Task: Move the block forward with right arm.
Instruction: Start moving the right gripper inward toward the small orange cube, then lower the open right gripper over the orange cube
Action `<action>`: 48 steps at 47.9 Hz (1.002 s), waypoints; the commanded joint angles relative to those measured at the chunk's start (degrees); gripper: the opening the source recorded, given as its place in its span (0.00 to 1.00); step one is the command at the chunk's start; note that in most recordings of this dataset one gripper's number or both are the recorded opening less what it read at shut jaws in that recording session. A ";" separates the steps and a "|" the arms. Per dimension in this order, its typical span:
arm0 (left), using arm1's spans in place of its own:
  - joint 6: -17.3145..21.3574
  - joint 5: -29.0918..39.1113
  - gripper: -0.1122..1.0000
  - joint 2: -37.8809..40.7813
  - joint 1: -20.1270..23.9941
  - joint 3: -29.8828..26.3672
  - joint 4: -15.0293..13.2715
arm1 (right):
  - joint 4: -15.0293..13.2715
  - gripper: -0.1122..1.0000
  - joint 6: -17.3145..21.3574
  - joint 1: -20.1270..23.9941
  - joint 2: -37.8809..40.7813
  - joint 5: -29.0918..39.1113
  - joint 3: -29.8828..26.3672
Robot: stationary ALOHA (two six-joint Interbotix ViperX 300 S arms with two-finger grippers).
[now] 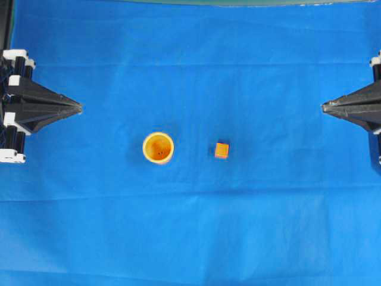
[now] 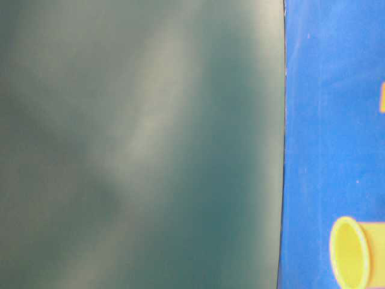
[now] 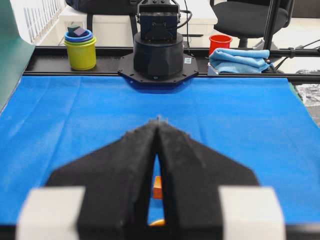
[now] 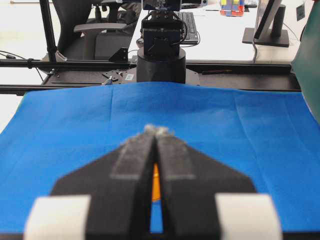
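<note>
Right gripper [image 1: 324, 107] sits at the right edge of the overhead view, fingers drawn together to a single point, holding nothing and touching nothing but air above the blue cloth [image 1: 190, 226]. The right wrist view confirms it: the two fingers [image 4: 132, 160] meet at the tip [image 4: 156, 131], with only a thin slit between them further back. Left gripper [image 1: 79, 108] mirrors this at the left edge, its fingers likewise pressed to a point [image 3: 159, 121], empty. The block [image 1: 222, 150] lies on the cloth near the middle of the table, slightly right of centre in the overhead view, well apart from both grippers. An orange-yellow cup [image 1: 158, 147] stands upright to its left, near but not touching it. Through the slit of the left gripper a sliver of orange [image 3: 158, 187] shows, probably the block, though too little is visible to be sure. A similar orange strip appears between the right gripper's fingers in the right wrist view; which object it belongs to I cannot tell. The table-level view is mostly filled by a blurred grey-green surface [image 2: 138, 144], with the cup [image 2: 352, 253] at its lower right edge over blue cloth.
</note>
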 commanded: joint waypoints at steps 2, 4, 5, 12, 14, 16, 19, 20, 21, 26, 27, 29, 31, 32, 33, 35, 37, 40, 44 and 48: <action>0.26 1.23 0.10 0.62 0.00 -2.64 0.70 | 0.26 0.10 0.53 0.18 0.62 0.35 -1.58; 0.26 2.20 0.12 0.62 -0.09 -2.99 0.70 | 0.44 0.10 0.70 0.18 0.88 1.85 -2.55; 0.26 2.99 0.11 0.62 -0.09 -3.16 0.70 | 0.44 0.10 0.79 0.18 1.05 2.90 -3.08; 0.26 4.92 0.10 0.62 -0.09 -3.69 0.70 | 0.53 0.10 0.97 0.18 2.90 13.89 -7.03; 0.18 5.01 0.11 0.62 0.00 -3.69 0.70 | 0.62 0.10 1.23 0.09 3.52 16.79 -8.35; 0.26 5.01 0.11 0.62 0.00 -3.69 0.70 | 0.79 0.10 1.67 0.00 4.13 19.16 -9.67; 0.18 5.10 0.11 0.62 -0.09 -3.69 0.70 | 1.05 0.10 2.55 -0.35 5.10 22.15 -11.69; 0.18 5.10 0.11 0.62 -0.09 -3.69 0.70 | 1.05 0.10 2.90 -0.53 5.45 22.94 -12.39; 0.18 5.10 0.11 0.62 0.00 -3.78 0.70 | 1.05 0.10 3.34 -0.79 5.89 23.73 -13.10; 0.18 5.27 0.11 0.62 0.00 -3.78 0.70 | 0.97 0.10 5.19 -1.58 7.91 26.63 -16.52; 0.18 5.27 0.11 0.62 0.00 -3.78 0.70 | 0.88 0.10 5.45 -1.76 8.35 27.16 -17.14; 0.18 5.27 0.11 0.62 0.00 -3.87 0.70 | 0.79 0.10 5.71 -1.85 9.58 28.13 -18.63; 0.18 5.27 0.11 0.62 0.00 -3.87 0.70 | 0.79 0.10 5.80 -1.85 10.63 28.83 -19.78; 0.18 5.27 0.11 0.62 -0.09 -3.87 0.70 | 0.79 0.10 5.80 -1.85 11.16 29.27 -20.30; 0.18 5.27 0.11 0.62 0.00 -3.87 0.70 | 0.79 0.10 5.80 -1.85 11.69 29.53 -20.83; 0.18 5.27 0.11 0.62 -0.09 -3.87 0.70 | 0.70 0.10 5.80 -1.85 12.83 30.23 -21.80; 0.18 5.27 0.11 0.62 -0.09 -3.87 0.70 | 0.70 0.10 5.71 -1.85 14.06 31.03 -22.68; 0.18 5.27 0.11 0.62 -0.09 -3.96 0.70 | 0.70 0.10 5.80 -1.85 15.73 31.73 -23.82; 0.18 5.27 0.11 0.62 -0.09 -3.96 0.70 | 0.62 0.10 5.71 -1.85 18.11 32.61 -25.40; 0.18 5.27 0.11 0.62 -0.09 -3.96 0.70 | 0.62 0.11 5.54 -1.85 20.21 33.31 -26.37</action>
